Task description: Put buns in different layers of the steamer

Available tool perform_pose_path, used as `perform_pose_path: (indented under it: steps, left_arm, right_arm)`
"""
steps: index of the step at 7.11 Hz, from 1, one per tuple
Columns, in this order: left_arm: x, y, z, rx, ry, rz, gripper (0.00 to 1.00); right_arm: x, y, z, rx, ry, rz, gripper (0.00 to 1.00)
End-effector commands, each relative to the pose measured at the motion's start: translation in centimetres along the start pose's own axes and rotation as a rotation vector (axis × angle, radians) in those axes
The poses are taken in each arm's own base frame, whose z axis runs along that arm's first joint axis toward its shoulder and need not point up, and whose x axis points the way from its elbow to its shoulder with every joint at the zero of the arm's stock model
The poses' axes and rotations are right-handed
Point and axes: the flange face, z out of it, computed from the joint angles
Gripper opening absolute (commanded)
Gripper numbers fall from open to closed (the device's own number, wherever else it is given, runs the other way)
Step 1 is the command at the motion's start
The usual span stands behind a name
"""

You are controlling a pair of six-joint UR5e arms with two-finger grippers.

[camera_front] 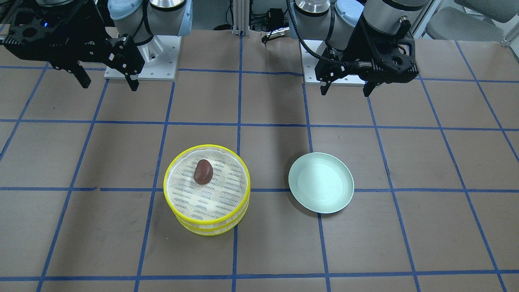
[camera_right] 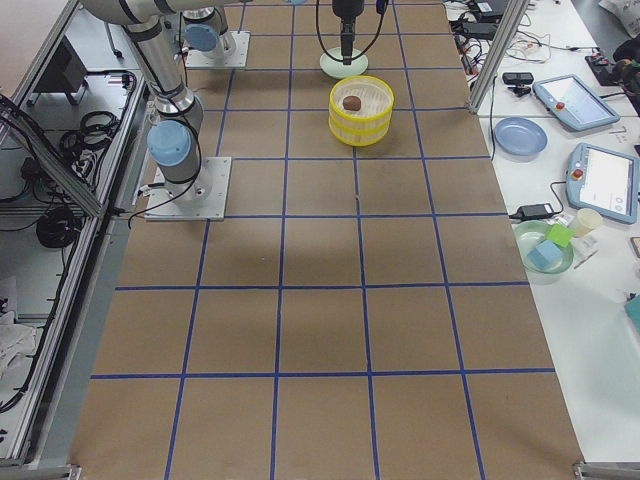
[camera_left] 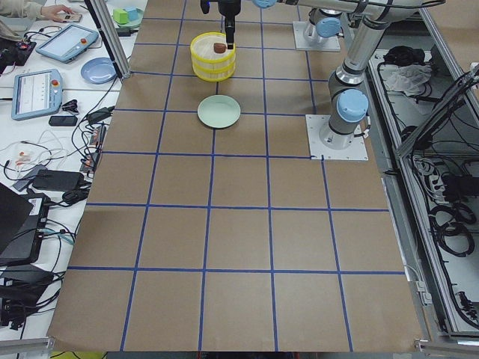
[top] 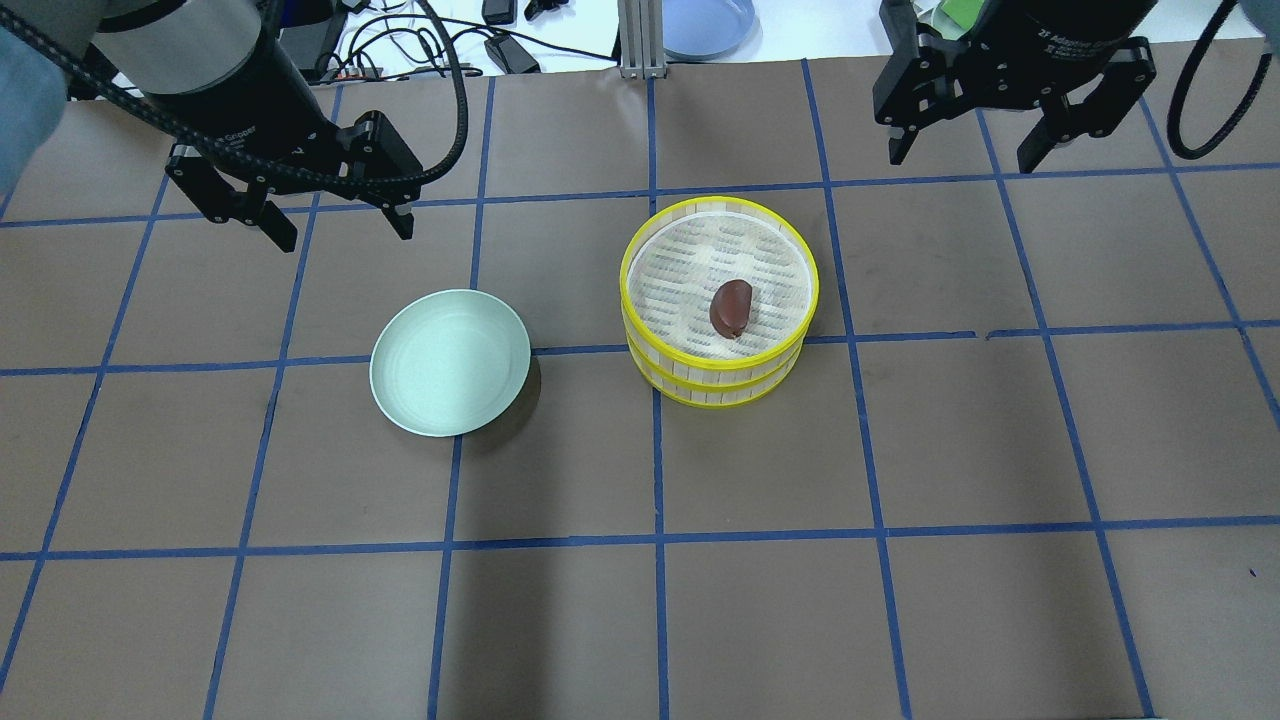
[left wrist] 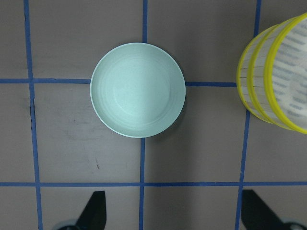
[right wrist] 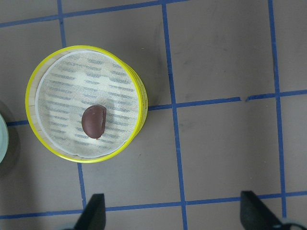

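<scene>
The steamer (camera_front: 211,227) stands as a two-tier stack of yellow-rimmed layers in the middle of the table, also in the overhead view (top: 715,385). The dark reddish-brown bun (camera_front: 203,171) lies on the top layer's mesh (top: 731,307) and shows in the right wrist view (right wrist: 93,121). The pale cream bun is out of view. My left gripper (top: 345,235) (camera_front: 346,87) is open and empty, raised behind the plate. My right gripper (top: 960,160) is open and empty, raised back and to the side of the steamer (camera_front: 109,85).
An empty pale green plate (top: 450,362) lies beside the steamer on my left side and shows in the left wrist view (left wrist: 137,90). A blue bowl (top: 705,15) and cables lie beyond the table's far edge. The arm bases (camera_front: 142,56) stand at the near edge.
</scene>
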Motion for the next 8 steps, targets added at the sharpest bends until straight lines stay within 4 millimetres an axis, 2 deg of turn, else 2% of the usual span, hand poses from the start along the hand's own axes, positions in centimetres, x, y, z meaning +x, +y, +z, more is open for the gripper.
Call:
perform_pose_path:
  steps: [1, 4, 8]
  left_arm:
    - [-0.5, 0.1, 0.1, -0.004, -0.009, -0.01, 1.0]
    - [-1.2, 1.8, 0.9, -0.02, -0.085, -0.005, 1.0]
    - [-1.2, 2.3, 0.6, -0.012, -0.082, -0.013, 1.0]
  right_arm:
    - [0.0, 0.0, 0.0, 0.001, -0.003, 0.002, 1.0]
    - [0.0, -0.1, 0.1, -0.001, -0.002, -0.001, 1.0]
    - [0.1, 0.0, 0.0, -0.001, 0.0, 0.001, 1.0]
